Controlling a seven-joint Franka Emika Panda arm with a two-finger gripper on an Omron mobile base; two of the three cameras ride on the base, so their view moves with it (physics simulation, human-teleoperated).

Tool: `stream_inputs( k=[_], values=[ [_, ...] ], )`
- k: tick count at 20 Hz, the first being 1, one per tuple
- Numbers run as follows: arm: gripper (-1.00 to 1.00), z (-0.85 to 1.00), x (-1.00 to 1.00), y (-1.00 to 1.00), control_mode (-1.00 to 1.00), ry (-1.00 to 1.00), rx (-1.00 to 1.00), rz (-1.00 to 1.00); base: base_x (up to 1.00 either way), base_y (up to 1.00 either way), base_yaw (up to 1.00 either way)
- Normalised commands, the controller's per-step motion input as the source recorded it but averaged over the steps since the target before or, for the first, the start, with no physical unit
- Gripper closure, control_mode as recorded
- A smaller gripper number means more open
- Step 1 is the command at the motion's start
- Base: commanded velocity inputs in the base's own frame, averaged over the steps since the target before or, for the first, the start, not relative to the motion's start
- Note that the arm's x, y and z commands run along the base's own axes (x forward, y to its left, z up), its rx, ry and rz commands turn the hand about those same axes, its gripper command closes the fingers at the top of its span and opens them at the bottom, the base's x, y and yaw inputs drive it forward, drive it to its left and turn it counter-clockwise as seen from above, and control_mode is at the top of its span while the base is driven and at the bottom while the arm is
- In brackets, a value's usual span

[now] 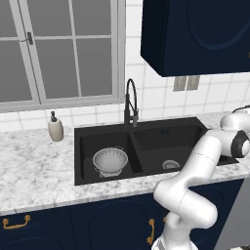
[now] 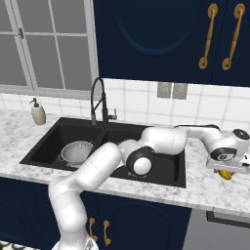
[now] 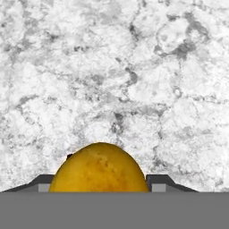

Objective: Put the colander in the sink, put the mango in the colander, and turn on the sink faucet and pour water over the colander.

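The mango (image 3: 99, 167) is bracketed by the tool (image 3: 100, 183) on the marble worktop (image 3: 112, 67), right of the sink (image 2: 49, 141); firm contact cannot be told. A centred squeeze is wanted before lifting toward the colander (image 1: 110, 160).

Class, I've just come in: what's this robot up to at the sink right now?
The colander already sits in the left basin of the sink, and no water comes from the faucet. The arm reaches out over the counter to the right of the sink, where its hand is down at the mango, a finger on either side of it. Whether it grips the fruit yet can't be told; the mango is not yet in the colander.
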Motion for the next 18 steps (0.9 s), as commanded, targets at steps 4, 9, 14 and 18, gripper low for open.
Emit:
stream_inputs(
  k=[4, 9, 14, 18],
  values=[
    [1.0, -0.01, -0.43, 0.52, -1.0, 0.0, 0.0, 0.0, 0.0, 0.0, 0.0],
    [1.0, -0.02, -0.65, 0.8, -1.0, 0.0, -0.05, 0.0, 0.0, 0.0, 0.0],
    [1.0, 0.24, -0.29, 0.8, -1.0, 0.0, 0.0, 0.0, 0.0, 0.0, 0.0],
    [1.0, 0.35, -0.13, 0.92, -1.0, 0.0, 0.0, 0.01, 0.0, 0.0, 0.0]
  ],
)
